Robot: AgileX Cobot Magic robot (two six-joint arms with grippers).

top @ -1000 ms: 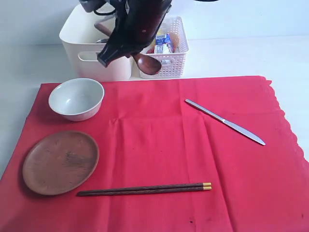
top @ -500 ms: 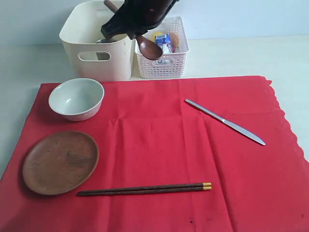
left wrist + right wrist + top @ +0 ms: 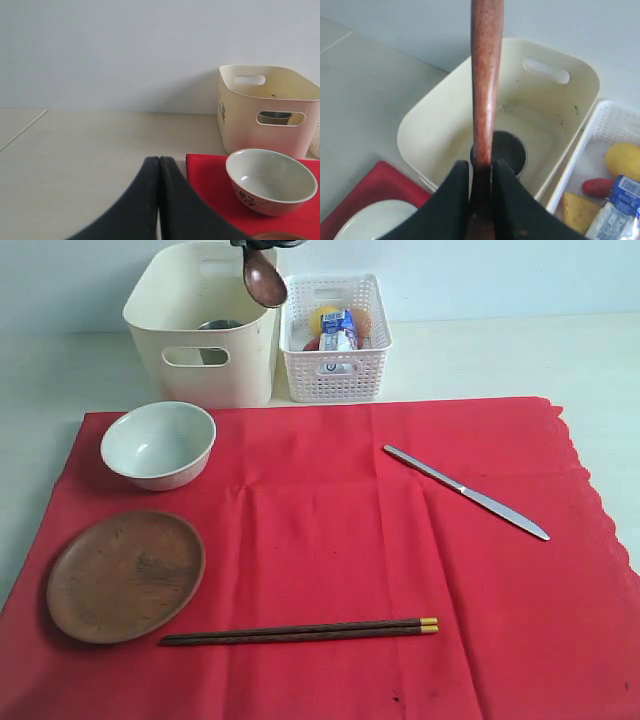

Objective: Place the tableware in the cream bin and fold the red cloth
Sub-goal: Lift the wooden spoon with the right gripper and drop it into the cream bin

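1. Tableware was seen spread over the red cloth [image 3: 330,540]. The left gripper [image 3: 159,162] was held over bare table near the cloth's corner, its jaws pressed together on nothing.
2. The round wooden plate [image 3: 125,576] was laid flat at the near left. It was judged light and stiff, best taken by the rim.
3. The pale bowl [image 3: 158,444] was set upright behind it. It was judged fragile and smooth, so a rim pinch was favoured.
4. The cream bin [image 3: 200,385] was placed beyond the cloth, with a steel cup [image 3: 510,150] already inside.
5. The brown wooden spoon [image 3: 264,278] was held above the bin's right rim, its handle pinched by the right gripper [image 3: 481,175].
6. The gold-tipped chopsticks [image 3: 300,631] and the slim silver knife [image 3: 465,492] were laid flat farther right. They were judged thin and slippery.
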